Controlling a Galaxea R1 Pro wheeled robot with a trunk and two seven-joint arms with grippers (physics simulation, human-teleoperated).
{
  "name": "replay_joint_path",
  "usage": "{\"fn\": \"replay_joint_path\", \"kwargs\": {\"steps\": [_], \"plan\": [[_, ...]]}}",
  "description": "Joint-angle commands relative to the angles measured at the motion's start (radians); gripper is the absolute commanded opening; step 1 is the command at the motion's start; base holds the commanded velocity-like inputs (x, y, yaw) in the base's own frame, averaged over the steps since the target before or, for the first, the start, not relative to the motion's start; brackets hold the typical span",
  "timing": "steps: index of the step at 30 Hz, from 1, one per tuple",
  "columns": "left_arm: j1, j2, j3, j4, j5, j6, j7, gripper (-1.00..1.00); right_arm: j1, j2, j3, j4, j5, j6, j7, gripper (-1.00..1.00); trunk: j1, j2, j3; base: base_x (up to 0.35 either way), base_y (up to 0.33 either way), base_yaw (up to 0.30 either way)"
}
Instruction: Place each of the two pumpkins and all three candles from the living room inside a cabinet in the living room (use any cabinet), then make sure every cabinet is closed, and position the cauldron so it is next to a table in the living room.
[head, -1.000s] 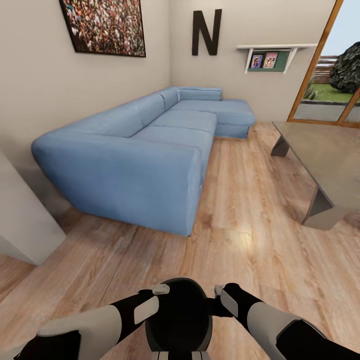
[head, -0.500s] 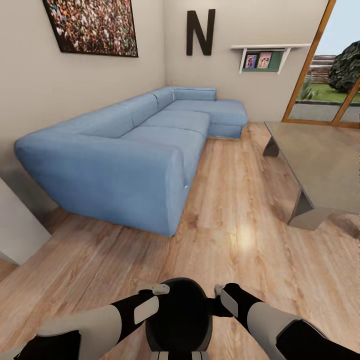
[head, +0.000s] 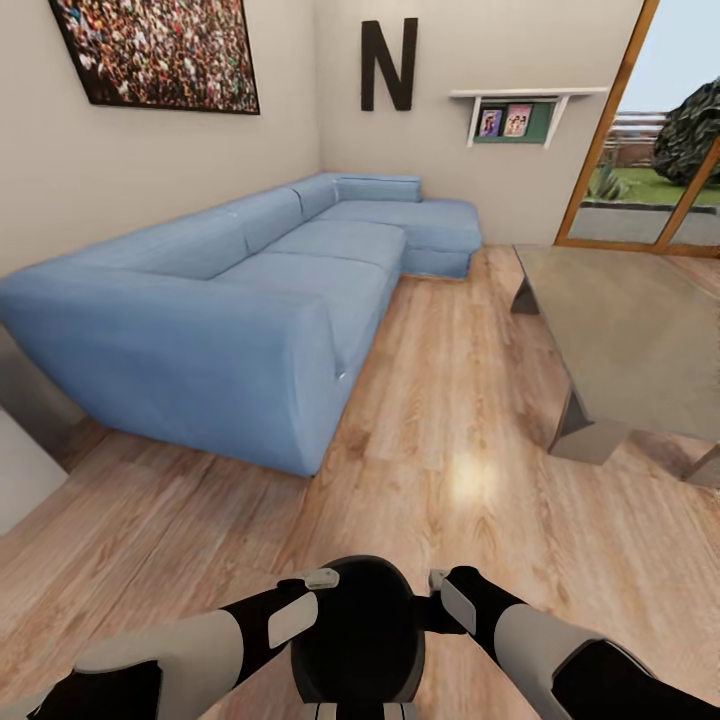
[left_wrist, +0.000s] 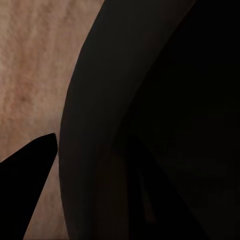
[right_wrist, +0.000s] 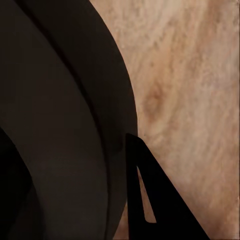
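Observation:
A black cauldron (head: 356, 628) hangs in front of my trunk, low in the head view, above the plank floor. My left gripper (head: 320, 580) is clamped on its left rim and my right gripper (head: 438, 580) on its right rim. The left wrist view has the dark cauldron wall (left_wrist: 150, 125) close up, with one black finger (left_wrist: 25, 192) outside it. The right wrist view likewise has the cauldron wall (right_wrist: 60, 130) with one finger (right_wrist: 150, 200) outside the rim. The grey-brown-topped table (head: 640, 340) on dark angled legs stands ahead at the right.
A long blue corner sofa (head: 250, 290) runs along the left wall. A strip of light wood floor (head: 450, 380) lies between sofa and table. Glass doors (head: 650, 170) with a wooden frame are at the far right. A grey block (head: 20, 470) sits at the left edge.
The whole picture has shifted, so the camera has moved: sofa and table now sit further left and nearer. Both arms and the cauldron keep the same place relative to me.

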Motion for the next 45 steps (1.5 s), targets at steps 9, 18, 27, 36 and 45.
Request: {"fn": "replay_joint_path", "kwargs": {"steps": [9, 18, 27, 36, 45], "plan": [[-0.001, -0.005, 0.025, 0.003, -0.036, -0.007, 0.002, -1.00, 0.000, 0.005, -0.033, 0.003, 0.030, -0.001, 0.001, -1.00, 0.000, 0.000, 0.000, 0.095, -0.327, 0.000], [-0.001, -0.005, 0.025, 0.004, -0.036, -0.007, 0.002, -1.00, 0.000, 0.005, -0.033, 0.003, 0.030, -0.002, 0.001, -1.00, 0.000, 0.000, 0.000, 0.099, -0.327, 0.000], [-0.001, -0.005, 0.025, 0.004, -0.036, -0.007, 0.002, -1.00, 0.000, 0.005, -0.033, 0.003, 0.030, -0.002, 0.001, -1.00, 0.000, 0.000, 0.000, 0.098, -0.327, 0.000], [-0.001, -0.005, 0.025, 0.004, -0.036, -0.007, 0.002, -1.00, 0.000, 0.005, -0.033, 0.003, 0.030, -0.002, 0.001, -1.00, 0.000, 0.000, 0.000, 0.099, -0.327, 0.000], [-0.001, -0.005, 0.025, 0.004, -0.036, -0.007, 0.002, -1.00, 0.000, 0.005, -0.033, 0.003, 0.030, -0.002, 0.001, -1.00, 0.000, 0.000, 0.000, 0.098, -0.327, 0.000]]}}
